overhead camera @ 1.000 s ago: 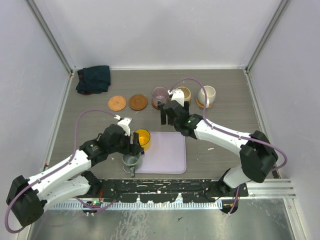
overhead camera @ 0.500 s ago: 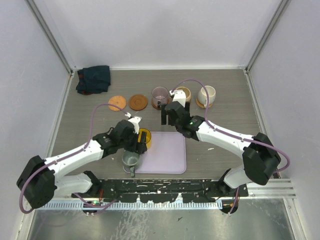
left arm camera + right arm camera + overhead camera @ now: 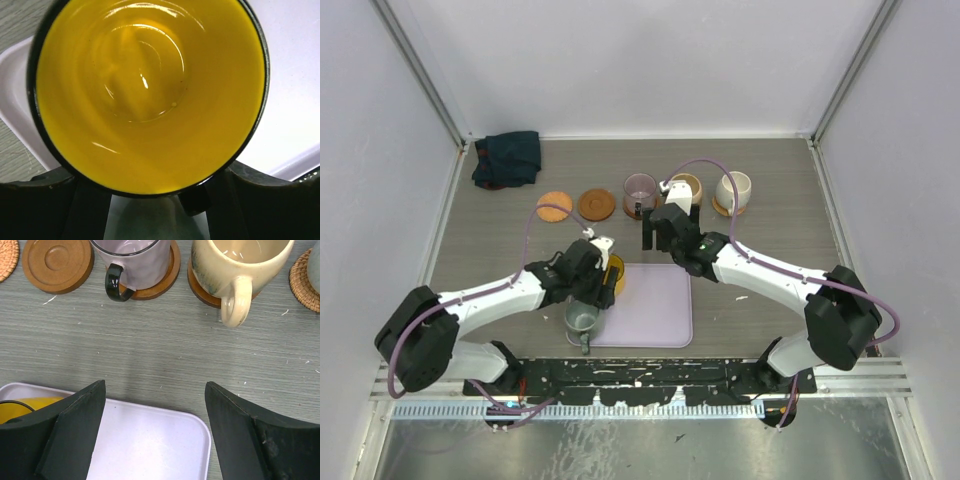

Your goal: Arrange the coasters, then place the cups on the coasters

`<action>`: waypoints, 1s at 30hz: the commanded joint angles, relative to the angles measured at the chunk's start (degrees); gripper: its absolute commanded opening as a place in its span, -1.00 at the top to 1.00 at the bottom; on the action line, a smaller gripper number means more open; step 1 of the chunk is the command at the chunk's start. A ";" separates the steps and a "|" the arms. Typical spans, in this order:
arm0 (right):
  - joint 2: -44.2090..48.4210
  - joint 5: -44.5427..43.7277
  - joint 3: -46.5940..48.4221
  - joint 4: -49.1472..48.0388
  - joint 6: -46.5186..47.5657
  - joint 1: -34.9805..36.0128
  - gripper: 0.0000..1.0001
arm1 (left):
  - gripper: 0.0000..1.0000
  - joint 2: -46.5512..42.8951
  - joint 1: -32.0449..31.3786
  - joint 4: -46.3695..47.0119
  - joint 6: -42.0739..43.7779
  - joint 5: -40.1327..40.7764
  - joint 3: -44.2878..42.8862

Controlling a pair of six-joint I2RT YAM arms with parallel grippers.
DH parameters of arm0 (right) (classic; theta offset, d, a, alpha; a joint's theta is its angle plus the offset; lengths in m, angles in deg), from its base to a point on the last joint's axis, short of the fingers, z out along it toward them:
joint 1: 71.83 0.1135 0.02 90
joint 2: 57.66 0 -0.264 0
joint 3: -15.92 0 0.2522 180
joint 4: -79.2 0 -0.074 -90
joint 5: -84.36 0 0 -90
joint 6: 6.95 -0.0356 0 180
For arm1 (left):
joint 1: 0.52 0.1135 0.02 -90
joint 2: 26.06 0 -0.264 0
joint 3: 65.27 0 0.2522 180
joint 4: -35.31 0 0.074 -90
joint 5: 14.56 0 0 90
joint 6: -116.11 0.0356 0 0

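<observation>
Left arm: reaches from the near-left base to the left edge of the tray, forearm low, wrist turned down over the yellow cup (image 3: 611, 270).
Left gripper (image 3: 601, 281): jaws wide, one on each side of the yellow cup's handle. In the wrist view the fingers (image 3: 35, 210) show only as dark blocks below the rim and the pads are hidden, so contact cannot be told.
Yellow cup: upright at the far-left corner of the lilac tray (image 3: 655, 305). Its black handle sits between the fingers in the wrist view.
Right arm: stretched from the near-right base leftward and away, wrist above the table (image 3: 165, 350) between the tray and the row of cups.
Right gripper (image 3: 155, 430): jaws wide apart, nothing between them.
Grey-green cup (image 3: 582, 318): at the tray's near-left corner, just near of the left gripper and partly under the wrist.
Purple cup (image 3: 132, 257): on the purple cup's coaster (image 3: 170, 275), brown; rim cut off by the frame.
Tan cup (image 3: 235, 265): on the tan cup's coaster (image 3: 200, 290), brown; handle toward the tray.
Cream cup (image 3: 733, 190): right end of the row, on the woven coaster (image 3: 302, 282); only a sliver shows in the right wrist view.
Bare brown coaster (image 3: 57, 262): just left of the purple cup.
Bare woven coaster (image 3: 554, 206): left end of the row; cut off in the wrist view.
Dark cloth (image 3: 507, 158): bunched in the table's far-left corner.
</observation>
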 commanded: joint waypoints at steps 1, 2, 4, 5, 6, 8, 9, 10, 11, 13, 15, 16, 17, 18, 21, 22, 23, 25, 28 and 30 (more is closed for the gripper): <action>1.31 0.03 0.70 -2.72 -0.74 -0.01 -0.70 | -0.25 1.14 -0.22 2.89 1.39 2.29 -2.29; 1.24 0.09 0.59 -2.74 -0.74 0.00 -0.69 | -0.20 1.12 -0.21 3.16 1.39 2.51 -2.09; 1.14 0.10 0.59 -2.81 -0.72 0.02 -0.69 | -0.14 0.83 -0.16 3.76 1.39 3.19 -1.57; 1.01 0.24 0.60 -2.83 -0.74 0.01 -0.70 | -0.12 0.63 -0.21 3.95 1.39 3.60 -1.35; 0.92 0.30 0.66 -2.90 -0.78 -0.01 -0.69 | -0.10 0.49 -0.21 4.25 1.31 3.87 -1.17; 0.63 0.71 0.68 -2.99 -0.98 0.01 -0.69 | -0.04 0.37 -0.24 4.65 1.19 4.60 -0.89; 0.49 0.97 0.76 -3.05 -1.08 0.04 -0.69 | 0.01 0.31 -0.19 4.79 1.21 4.83 -0.79; 0.36 1.18 0.73 -3.08 -1.11 0.00 -0.69 | 0.05 0.37 -0.21 4.75 1.14 5.03 -0.78; 0.26 1.43 0.77 -3.07 -1.19 0.04 -0.70 | 0.10 0.31 -0.23 4.72 1.13 5.10 -0.76; 0.09 1.63 0.87 -3.17 -1.39 0.04 -0.70 | 0.23 0.19 -0.20 4.76 0.96 5.14 -0.78; 0.03 1.89 0.82 -3.18 -1.58 0.02 -0.69 | 0.35 -0.24 -0.24 4.78 0.95 5.15 -0.78; 0.07 2.00 0.79 -3.14 -1.68 0.04 -0.69 | 0.40 -0.45 -0.19 4.77 0.91 5.18 -0.78; 0.08 2.09 0.73 -3.12 -1.77 0.02 -0.69 | 0.46 -0.59 -0.20 4.80 1.01 5.15 -0.78; 0.08 2.15 0.74 -3.18 -1.91 0.00 -0.69 | 0.51 -0.75 -0.23 4.81 1.06 5.31 -0.71; 0.08 2.42 0.61 -3.43 -2.12 0.00 -0.69 | 0.65 -0.54 -0.28 4.87 1.27 5.46 -0.61; 0.08 2.60 0.58 -3.45 -2.21 -0.01 -0.69 | 0.71 -0.35 -0.26 4.87 1.26 5.49 -0.54; 0.08 2.71 0.61 -3.53 -2.23 -0.01 -0.69 | 0.77 -0.21 -0.29 4.99 1.23 5.54 -0.48; 0.01 2.95 0.59 -3.54 -2.23 0.04 -0.69 | 0.94 -0.02 -0.45 5.26 1.10 6.12 -0.28; -0.07 2.88 0.54 -3.54 -2.19 0.02 -0.69 | 1.00 -0.26 -0.68 5.91 1.04 8.10 -0.04; -0.08 2.75 0.45 -3.60 -2.25 -0.01 -0.69 | 1.00 -0.76 -0.79 6.95 0.97 9.49 0.28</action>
